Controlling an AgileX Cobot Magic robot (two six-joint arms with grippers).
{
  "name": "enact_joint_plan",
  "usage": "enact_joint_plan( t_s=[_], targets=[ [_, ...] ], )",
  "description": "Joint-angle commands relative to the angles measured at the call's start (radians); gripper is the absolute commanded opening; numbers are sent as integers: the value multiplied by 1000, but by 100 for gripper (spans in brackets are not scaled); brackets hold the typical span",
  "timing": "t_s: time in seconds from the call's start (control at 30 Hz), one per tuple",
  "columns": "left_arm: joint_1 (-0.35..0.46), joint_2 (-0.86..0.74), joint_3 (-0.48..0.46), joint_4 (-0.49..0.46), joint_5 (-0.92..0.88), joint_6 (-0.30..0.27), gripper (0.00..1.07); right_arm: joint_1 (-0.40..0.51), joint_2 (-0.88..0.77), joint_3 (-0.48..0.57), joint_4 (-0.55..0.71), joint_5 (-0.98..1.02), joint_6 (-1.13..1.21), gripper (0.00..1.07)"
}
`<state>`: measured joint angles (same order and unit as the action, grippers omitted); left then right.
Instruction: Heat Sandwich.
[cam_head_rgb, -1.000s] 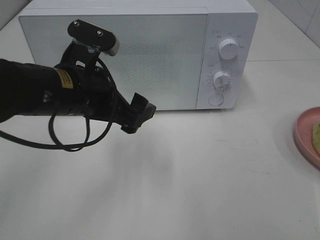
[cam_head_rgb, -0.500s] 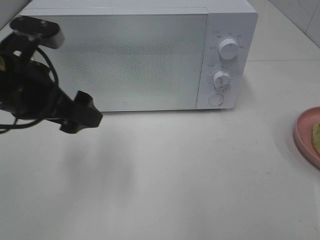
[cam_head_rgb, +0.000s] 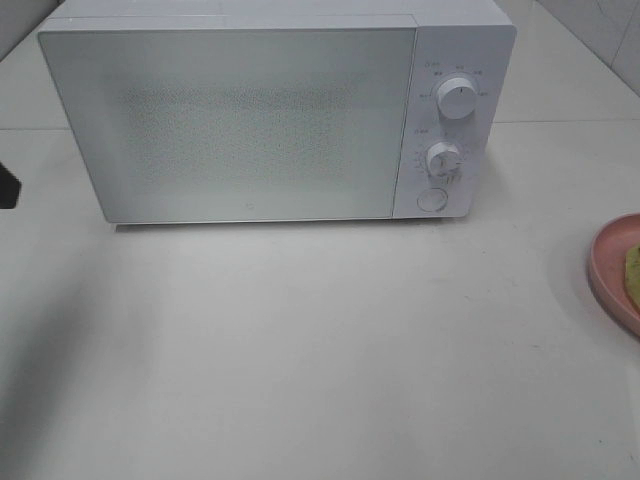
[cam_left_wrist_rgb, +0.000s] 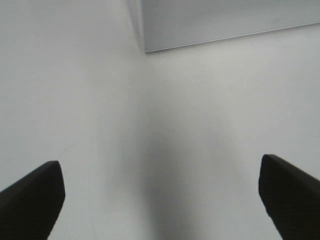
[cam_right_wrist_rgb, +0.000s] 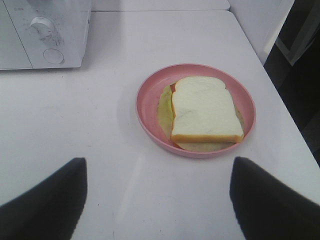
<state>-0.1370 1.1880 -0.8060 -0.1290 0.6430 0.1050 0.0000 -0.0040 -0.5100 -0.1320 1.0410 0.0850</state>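
sandwich (cam_right_wrist_rgb: 204, 110) lies flat on the pink plate (cam_right_wrist_rgb: 150, 120), which sits on the worktop (cam_head_rgb: 330, 340) well to the right of the microwave (cam_head_rgb: 260, 110). in the high view only the plate's edge shows at the right border. the top slice looks white, with a yellowish-green layer and a hint of orange under it.

left gripper (cam_left_wrist_rgb: 160, 200): fingers spread wide, holding nothing, above bare worktop near the microwave's lower left corner. right gripper (cam_right_wrist_rgb: 157, 200): fingers likewise apart and empty, hovering near the plate on the side away from the microwave.

microwave door is shut. judgement: the door has to be opened before the sandwich can go in. no handle is visible on the door panel; a round button (cam_head_rgb: 431, 199) sits below the two dials (cam_head_rgb: 457, 100) and may be the release, though this cannot be confirmed. a press there should be square and light, so the oven does not slide back.

the plate is probably the safer thing to grip, by its rim, kept level.

surface: white, matte, smooth. room: ample open space in front of the oven; the worktop edge lies just beyond the plate on its far side.
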Motion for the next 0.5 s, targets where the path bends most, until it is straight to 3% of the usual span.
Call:
enact_joint_plan(
  t_s=[0.03,0.23,0.5],
  targets=[
    [77,-51,1,-9,71,-6,102,-2,-27,4,1,-4,0,76],
    [165,-175,27,-22,181,-22,102,-2,-27,4,1,-4,0,76],
    [168,-332,133,-1,286,-37,102,-2,-27,4,1,-4,0,76]
  ],
)
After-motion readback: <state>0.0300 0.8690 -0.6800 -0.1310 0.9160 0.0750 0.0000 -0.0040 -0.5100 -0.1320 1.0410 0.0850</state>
